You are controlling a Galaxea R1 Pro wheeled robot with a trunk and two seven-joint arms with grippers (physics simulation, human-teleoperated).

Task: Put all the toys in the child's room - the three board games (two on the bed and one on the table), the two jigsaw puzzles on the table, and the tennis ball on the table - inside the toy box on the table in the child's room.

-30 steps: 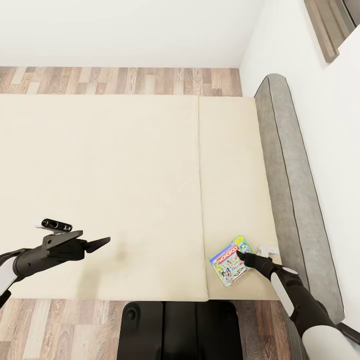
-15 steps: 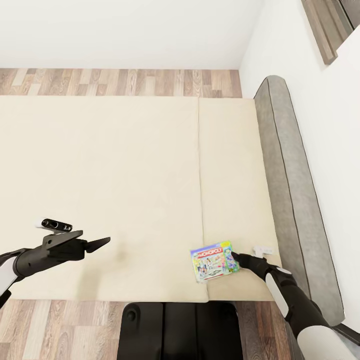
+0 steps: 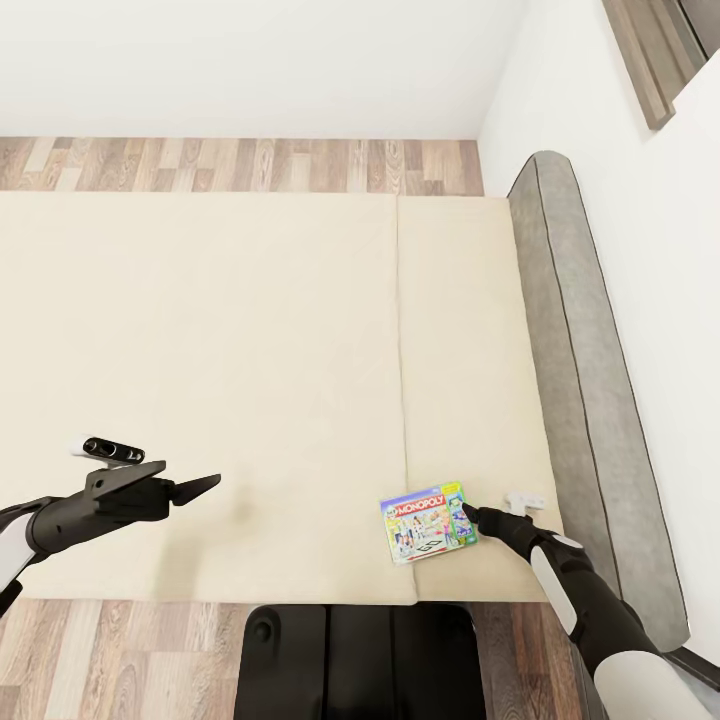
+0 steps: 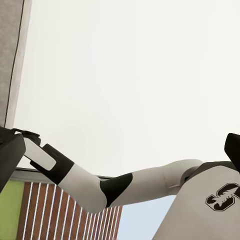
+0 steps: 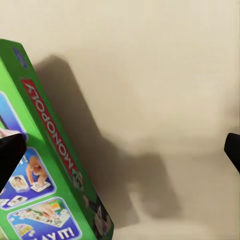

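Monopoly box (image 3: 428,511) is lying flat on the bed (image 3: 250,390), down at about five o'clock in the head view, straddling the mattress seam near the near edge. It is looking like a light, stiff cardboard carton with a glossy printed lid in green, blue and red, so I am judging it slick on its faces and prone to sliding over the smooth cream cover when nudged. The right gripper (image 3: 470,513) is sitting at the box's three o'clock edge, its dark tip touching or nearly touching that side; in the right wrist view the box (image 5: 45,185) is showing beside one finger, with the other finger standing well apart across bare mattress, so the jaws are spread and gripping nothing. The best hold is probably across the thin edges, pinching the box's thickness, since the broad faces are offering little purchase. The left gripper (image 3: 195,488) is hovering over bare mattress at about eight o'clock, its fingers pointing toward three o'clock; whether it is parted or closed I cannot tell. A grey padded headboard (image 3: 585,380) is running along the bed's three o'clock side.
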